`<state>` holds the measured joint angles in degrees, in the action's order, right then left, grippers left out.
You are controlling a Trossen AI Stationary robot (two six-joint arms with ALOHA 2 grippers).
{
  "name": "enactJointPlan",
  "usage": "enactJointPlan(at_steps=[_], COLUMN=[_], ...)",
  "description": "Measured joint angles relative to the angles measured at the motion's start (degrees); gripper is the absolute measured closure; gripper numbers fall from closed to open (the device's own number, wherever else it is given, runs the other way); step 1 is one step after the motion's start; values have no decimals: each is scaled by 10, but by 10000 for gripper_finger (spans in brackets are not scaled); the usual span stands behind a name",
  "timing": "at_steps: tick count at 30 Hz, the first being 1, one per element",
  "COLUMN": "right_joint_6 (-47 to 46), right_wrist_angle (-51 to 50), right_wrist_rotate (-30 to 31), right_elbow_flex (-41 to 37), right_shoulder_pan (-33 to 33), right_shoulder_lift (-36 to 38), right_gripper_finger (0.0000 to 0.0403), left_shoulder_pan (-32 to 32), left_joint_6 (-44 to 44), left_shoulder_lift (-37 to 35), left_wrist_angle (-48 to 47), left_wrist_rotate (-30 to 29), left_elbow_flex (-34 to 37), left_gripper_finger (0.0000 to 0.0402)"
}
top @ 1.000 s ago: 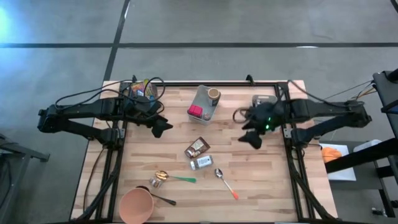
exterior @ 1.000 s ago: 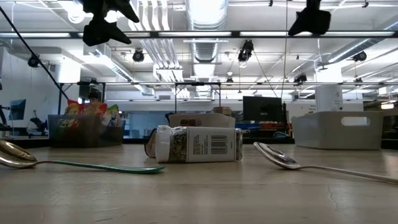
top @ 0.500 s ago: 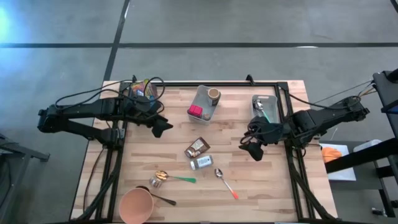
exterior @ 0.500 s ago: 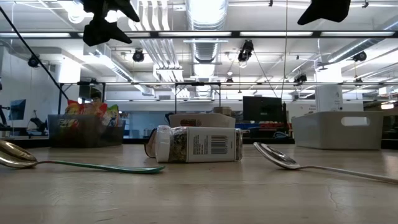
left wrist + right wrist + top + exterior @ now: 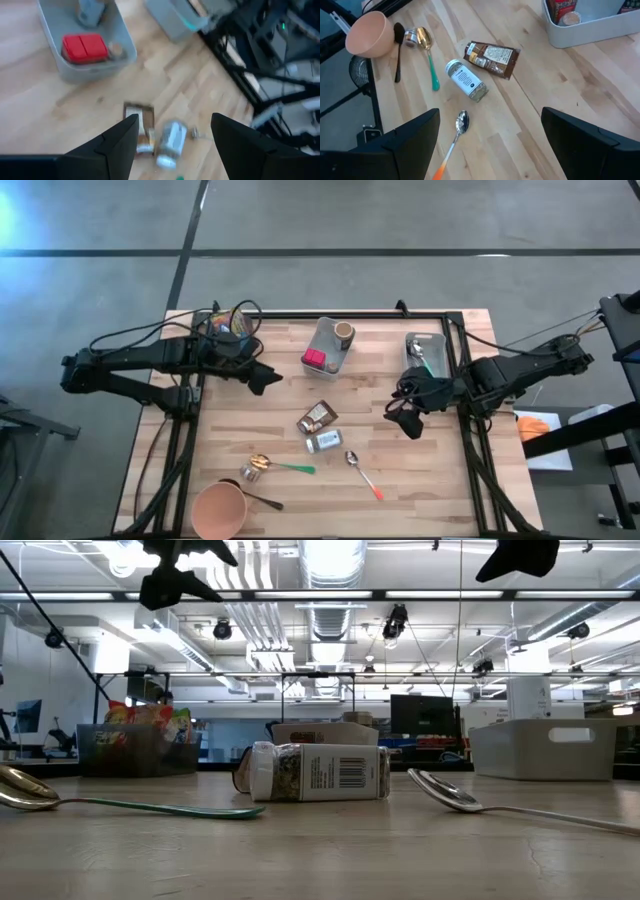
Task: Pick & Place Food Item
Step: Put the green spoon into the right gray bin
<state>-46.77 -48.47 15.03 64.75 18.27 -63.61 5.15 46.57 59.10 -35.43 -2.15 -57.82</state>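
The left pincer hangs above the desk with its jaws apart and nothing between them, near the grey bin that holds a red box; the right pincer hovers likewise open and empty over bare wood on the other side; both stand clear of the food items, which lie near the middle of the desk between the two arms.

Those items are a brown pouch and, just beside it, a small spice jar lying on its side; which one the task means I cannot tell. The pouch looks light, soft and crinkly, flat with a glossy skin, so it would likely buckle; a pinch across its narrow width seems safest. The jar looks rigid, clear-walled with a pale cap and printed label, smooth and round, apt to roll; closing across its barrel at mid-length seems best.

Farther out lie a green-handled spoon, an orange-tipped spoon, both hard and shiny, and a matte peach bowl; the desk is pale planked wood.
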Motion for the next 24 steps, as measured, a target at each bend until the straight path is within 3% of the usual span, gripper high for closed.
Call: enactJointPlan(at_steps=[3, 6, 12, 15, 24], right_joint_6=[5, 9, 24, 32, 37], right_wrist_angle=[0, -1, 0, 1, 5], right_wrist_rotate=[0, 1, 1, 1, 0], right_elbow_flex=[0, -1, -2, -2, -4], right_shoulder_pan=[0, 0, 0, 0, 0], right_shoulder_lift=[0, 0, 0, 0, 0], right_gripper_finger=[58, 58, 58, 58, 58], left_shoulder_pan=[0, 0, 1, -9, -71], left_joint_6=[28, 48, 21, 7, -153], left_shoulder_lift=[11, 29, 84, 108, 165], left_wrist_angle=[-1, -6, -3, -4, -4], left_wrist_rotate=[-6, 28, 184, 235, 237], left_elbow_flex=[0, 0, -1, -1, -6], left_gripper_finger=[150, 150, 150, 150, 150])
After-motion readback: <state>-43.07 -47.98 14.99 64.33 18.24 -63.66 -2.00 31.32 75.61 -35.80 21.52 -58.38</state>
